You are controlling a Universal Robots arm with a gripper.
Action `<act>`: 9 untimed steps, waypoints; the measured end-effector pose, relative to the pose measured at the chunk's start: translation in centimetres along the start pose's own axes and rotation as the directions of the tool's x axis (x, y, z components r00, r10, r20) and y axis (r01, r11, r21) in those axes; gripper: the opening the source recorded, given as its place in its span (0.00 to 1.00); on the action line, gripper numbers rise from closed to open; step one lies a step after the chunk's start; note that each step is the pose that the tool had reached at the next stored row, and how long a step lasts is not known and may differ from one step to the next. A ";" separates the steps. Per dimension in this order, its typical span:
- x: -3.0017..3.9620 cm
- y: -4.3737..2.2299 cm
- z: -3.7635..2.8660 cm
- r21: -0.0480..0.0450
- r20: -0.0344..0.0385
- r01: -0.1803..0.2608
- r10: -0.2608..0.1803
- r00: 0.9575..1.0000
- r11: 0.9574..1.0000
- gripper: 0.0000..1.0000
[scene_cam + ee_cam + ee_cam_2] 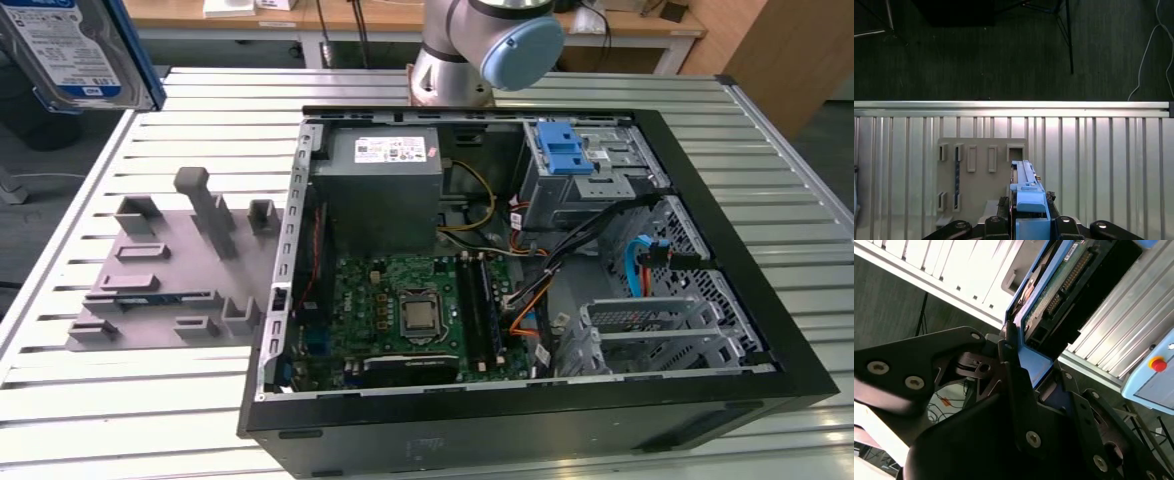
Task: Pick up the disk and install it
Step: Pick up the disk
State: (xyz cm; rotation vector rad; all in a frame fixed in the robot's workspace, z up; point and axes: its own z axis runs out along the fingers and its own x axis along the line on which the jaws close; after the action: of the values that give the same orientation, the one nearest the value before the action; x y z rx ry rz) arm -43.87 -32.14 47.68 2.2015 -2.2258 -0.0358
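Slatted metal table occupied by open computer case and grey slotted fixture. Disk held raised clear of table, at exterior view's left, clamped edge-on between gripper fingers

The slatted table holds a computer case and a grey, probably plastic fixture.

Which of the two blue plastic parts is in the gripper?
The blue rail on the disk, clamped by the gripper; the blue latch sits atop the drive bay.
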 end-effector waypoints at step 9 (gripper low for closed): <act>-0.09 0.02 -1.01 0.000 0.000 0.000 0.000 1.000 1.000 0.36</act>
State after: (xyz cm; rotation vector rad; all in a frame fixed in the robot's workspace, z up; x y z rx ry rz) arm -43.87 -32.06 48.70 2.2012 -2.2257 -0.0353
